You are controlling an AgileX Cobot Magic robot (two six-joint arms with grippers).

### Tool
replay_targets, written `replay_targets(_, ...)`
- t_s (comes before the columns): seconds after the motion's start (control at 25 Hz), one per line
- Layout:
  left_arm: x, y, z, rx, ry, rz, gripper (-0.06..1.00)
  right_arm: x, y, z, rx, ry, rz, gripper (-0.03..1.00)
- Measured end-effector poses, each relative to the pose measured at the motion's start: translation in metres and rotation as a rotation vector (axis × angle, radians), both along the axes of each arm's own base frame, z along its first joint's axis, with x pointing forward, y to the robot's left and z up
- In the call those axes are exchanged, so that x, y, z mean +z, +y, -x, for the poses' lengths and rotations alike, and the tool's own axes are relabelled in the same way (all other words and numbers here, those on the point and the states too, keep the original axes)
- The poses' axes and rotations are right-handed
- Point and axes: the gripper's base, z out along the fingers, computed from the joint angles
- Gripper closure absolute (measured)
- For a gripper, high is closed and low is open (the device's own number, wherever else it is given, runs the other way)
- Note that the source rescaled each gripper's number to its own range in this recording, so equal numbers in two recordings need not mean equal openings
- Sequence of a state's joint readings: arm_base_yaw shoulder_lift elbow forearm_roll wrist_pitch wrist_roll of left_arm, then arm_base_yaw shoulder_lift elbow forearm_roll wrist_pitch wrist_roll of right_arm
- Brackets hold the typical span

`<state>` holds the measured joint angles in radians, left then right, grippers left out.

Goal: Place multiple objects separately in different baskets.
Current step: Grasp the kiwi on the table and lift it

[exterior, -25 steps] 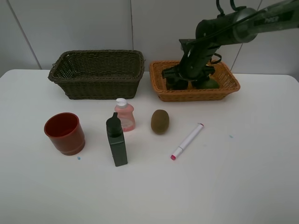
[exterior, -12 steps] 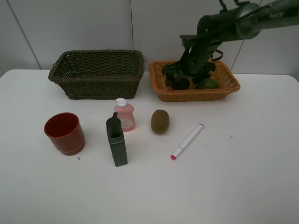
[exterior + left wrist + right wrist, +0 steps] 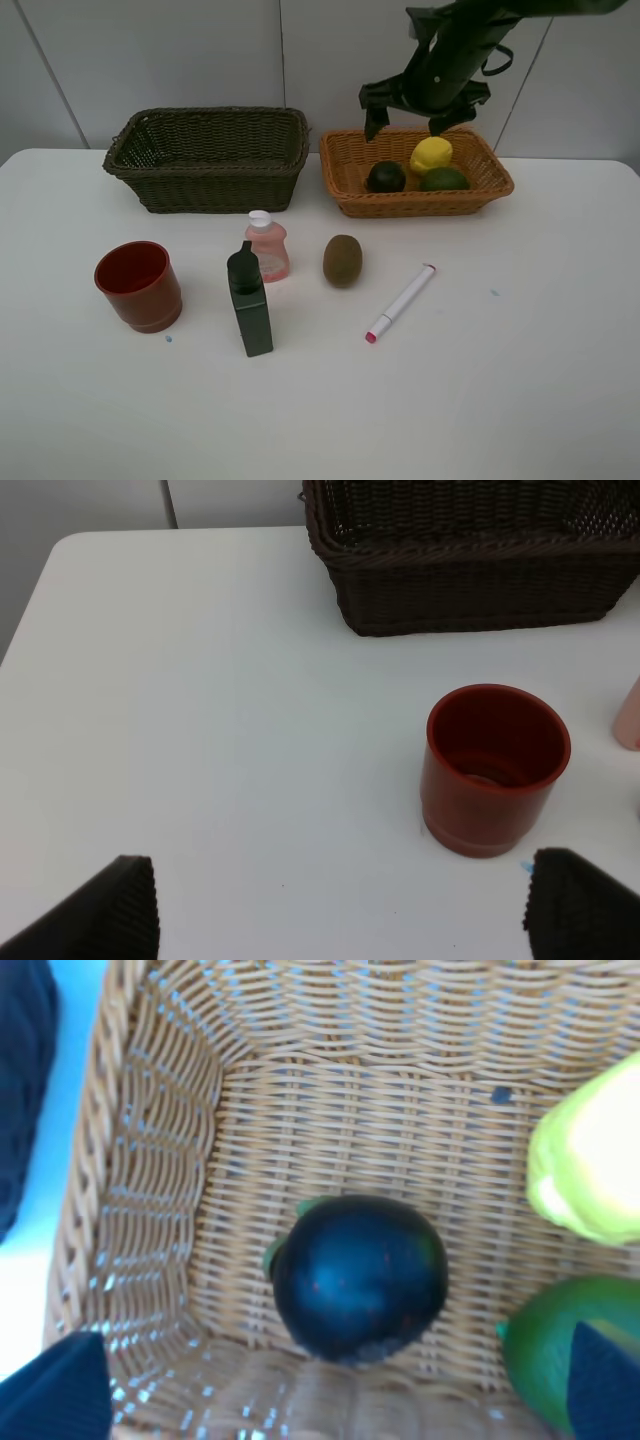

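The right gripper point(image 3: 407, 124) hangs above the orange-tan basket point(image 3: 338, 160) at the far right, jaws spread wide and holding nothing. Inside it lie the blackish round fruit point(image 3: 386, 177), the yellow lemon point(image 3: 431, 155) and the green lime point(image 3: 444, 180). The dark olive-brown basket point(image 3: 210, 190) stands to its left. Nearer on the table point(image 3: 500, 390) stand, from left to right, the red cup point(image 3: 138, 285), dark green bottle point(image 3: 250, 305), pink bottle point(image 3: 267, 250), brown kiwi point(image 3: 342, 260) and marker point(image 3: 402, 302). The left gripper point(image 3: 350, 910), jaws wide and empty, hovers near the cup.
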<state>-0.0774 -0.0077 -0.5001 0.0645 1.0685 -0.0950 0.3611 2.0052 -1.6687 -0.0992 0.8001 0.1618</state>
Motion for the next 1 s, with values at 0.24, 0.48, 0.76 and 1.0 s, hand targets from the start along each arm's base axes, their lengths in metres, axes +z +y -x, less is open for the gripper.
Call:
replay_targets(0.24, 0.0, 0.0, 0.0, 0.0, 0.0, 0.0, 0.0, 0.029, -0.007, 0.017, -0.009, 0.019, 0.009, -0.03)
replay_targets(0.48, 0.0, 0.0, 0.0, 0.0, 0.0, 0.0, 0.0, 0.047, -0.009, 0.034, -0.018, 0.077, -0.01, -0.03)
replay_targets(0.76, 0.0, 0.0, 0.0, 0.0, 0.0, 0.0, 0.0, 0.066, 0.013, 0.063, 0.003, 0.13, -0.011, -0.03)
replay_targets(1.0, 0.0, 0.0, 0.0, 0.0, 0.0, 0.0, 0.0, 0.068, 0.039, 0.083, 0.04, 0.174, -0.004, -0.03)
